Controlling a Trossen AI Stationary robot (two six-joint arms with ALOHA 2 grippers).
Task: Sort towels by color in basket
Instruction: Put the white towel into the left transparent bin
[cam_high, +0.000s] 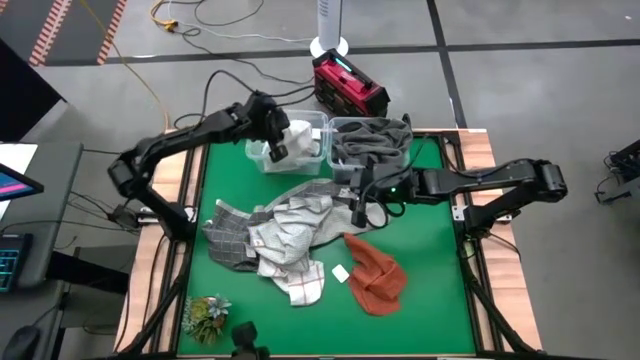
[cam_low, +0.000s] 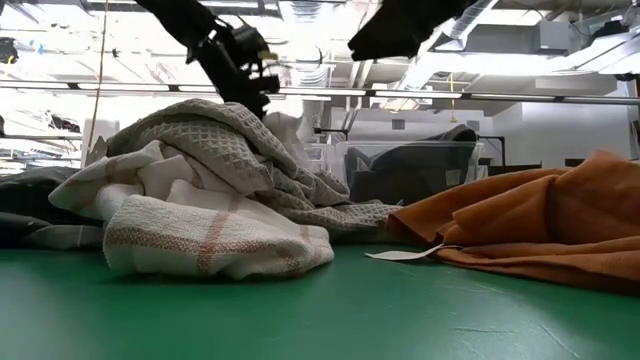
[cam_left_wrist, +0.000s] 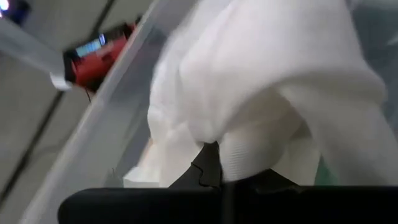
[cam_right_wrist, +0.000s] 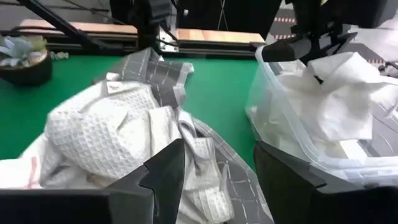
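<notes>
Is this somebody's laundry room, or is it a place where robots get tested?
Most likely a robot test lab, not a home. The towels lie on a green-topped table between two robot arms, cables trail over a bare concrete floor, and the low view shows open ceiling pipes behind.

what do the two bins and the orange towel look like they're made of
Bins: clear, glossy hard plastic by the look; contents show through the walls. Orange towel: soft woven cloth, matte, probably cotton; it lies in loose folds with a sewn-in white tag.
</notes>
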